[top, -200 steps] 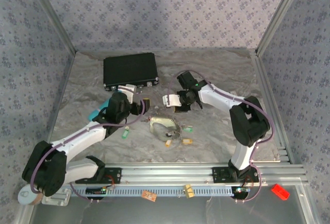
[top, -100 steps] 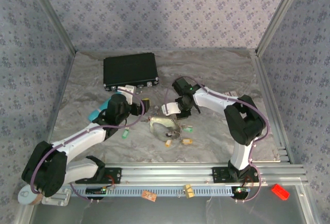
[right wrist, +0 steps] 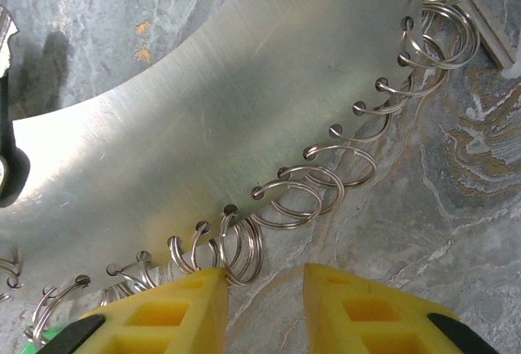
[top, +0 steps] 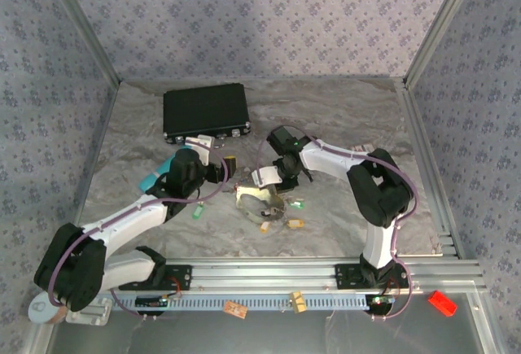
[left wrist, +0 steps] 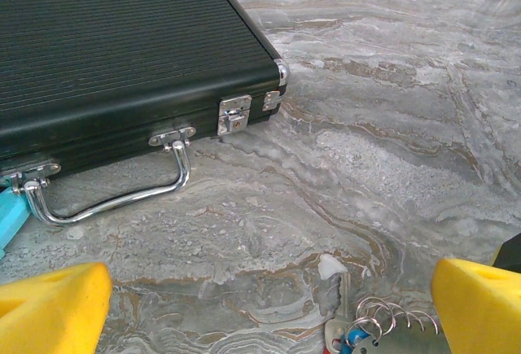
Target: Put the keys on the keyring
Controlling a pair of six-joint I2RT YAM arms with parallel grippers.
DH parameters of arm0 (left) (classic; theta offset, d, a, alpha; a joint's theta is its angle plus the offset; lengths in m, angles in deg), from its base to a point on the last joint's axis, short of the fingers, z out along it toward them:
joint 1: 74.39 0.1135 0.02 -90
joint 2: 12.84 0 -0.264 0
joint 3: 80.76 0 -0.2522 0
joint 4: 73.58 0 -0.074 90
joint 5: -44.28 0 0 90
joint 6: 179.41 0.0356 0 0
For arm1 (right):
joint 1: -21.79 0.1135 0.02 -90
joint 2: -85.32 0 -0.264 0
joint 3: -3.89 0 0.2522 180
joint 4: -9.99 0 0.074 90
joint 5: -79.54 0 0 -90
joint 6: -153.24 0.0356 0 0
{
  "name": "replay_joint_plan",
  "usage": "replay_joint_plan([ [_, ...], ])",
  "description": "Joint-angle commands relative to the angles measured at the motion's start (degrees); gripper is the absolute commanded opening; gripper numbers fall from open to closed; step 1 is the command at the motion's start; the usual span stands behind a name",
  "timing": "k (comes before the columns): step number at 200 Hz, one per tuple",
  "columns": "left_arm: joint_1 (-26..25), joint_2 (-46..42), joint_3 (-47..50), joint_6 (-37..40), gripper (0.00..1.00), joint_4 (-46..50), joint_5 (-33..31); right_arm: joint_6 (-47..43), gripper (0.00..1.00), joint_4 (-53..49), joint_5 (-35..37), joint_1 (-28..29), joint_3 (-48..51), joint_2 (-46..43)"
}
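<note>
Keyring (right wrist: 203, 110): a curved metal plate with holes along its edge and a split ring (right wrist: 281, 199) through each hole. From the top it lies mid-table between my two arms, near the front half.

My right gripper (right wrist: 264, 277) sits at the ringed edge. Its yellow fingers (right wrist: 358, 305) are parted a little, with bare floor in the gap and nothing held. One ring is at the left fingertip; I can't tell if they touch.

My left gripper (left wrist: 264, 301) is spread wide and empty, tips at the bottom corners of its view. A few rings and a blue key (left wrist: 356, 338) lie just inside its right finger.

Loose keys:
- left green key (top: 198, 210), left of the keyring
- right green key (top: 297, 203), right of the keyring
- yellow key (top: 295, 224), right of the keyring and nearer the front

An orange piece (top: 236, 310) and a red box (top: 441, 301) lie past the front rail (top: 269, 273), well apart from the keyring.

Room to move:
- The table (top: 350, 118) is bare at back right and along the right side up to the wall (top: 480, 85).
- Walls close off the back, left and right, with metal posts at the corners.
- The case (top: 205, 112) takes the back left. Its handle (left wrist: 106, 199) and latch (left wrist: 234, 115) face my left gripper, with bare floor between.
- A teal tube (top: 153, 179) is just beside my left wrist, on the wall side.

Latch face is too small to read.
</note>
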Motion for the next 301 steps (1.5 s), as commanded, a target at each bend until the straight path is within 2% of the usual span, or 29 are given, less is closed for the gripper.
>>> replay_joint_plan([
  [1, 0.36, -0.91, -0.05, 0.69, 0.99, -1.34, -0.26, -1.58, 0.3, -1.5, -1.14, 0.54, -0.36, 1.16],
  [36, 0.29, -1.2, -0.04, 0.76, 1.0, -1.27, -0.48, -1.39, 0.26, -1.4, -1.54, 0.84, -1.0, 1.87],
  [127, 0.28, -1.22, 0.01, 0.76, 1.0, -1.17, -0.84, -1.73, 0.23, -3.3, -3.49, 1.68, -3.0, 3.67],
  [158, 0.29, -1.6, -0.04, 0.83, 1.0, -0.91, -1.06, -1.87, 0.16, -3.99, -4.26, 1.77, -3.19, 3.72],
  [188, 0.29, -3.16, 0.1, 0.94, 0.99, 0.24, -1.72, -1.13, 0.0, -4.84, -6.71, 0.78, -2.66, 1.66],
  [220, 0.36, -5.19, 0.06, 0.85, 0.99, 1.9, -2.37, 1.67, 0.0, -7.03, -11.17, 0.26, -2.91, -1.6],
  [248, 0.21, -7.85, 0.16, 1.61, 0.99, 3.84, -1.83, 7.82, 0.0, -6.96, -12.33, 0.39, -2.54, -3.93],
  [278, -0.81, -8.99, 1.21, 7.21, 0.96, 4.16, 1.26, 13.28, 0.0, -4.75, -13.48, 1.23, -1.31, -8.12],
  [301, -3.38, -9.35, 1.22, 15.31, 0.9, 5.21, 7.24, 15.71, 0.0, -1.47, -14.95, 1.6, 0.59, -12.69],
])
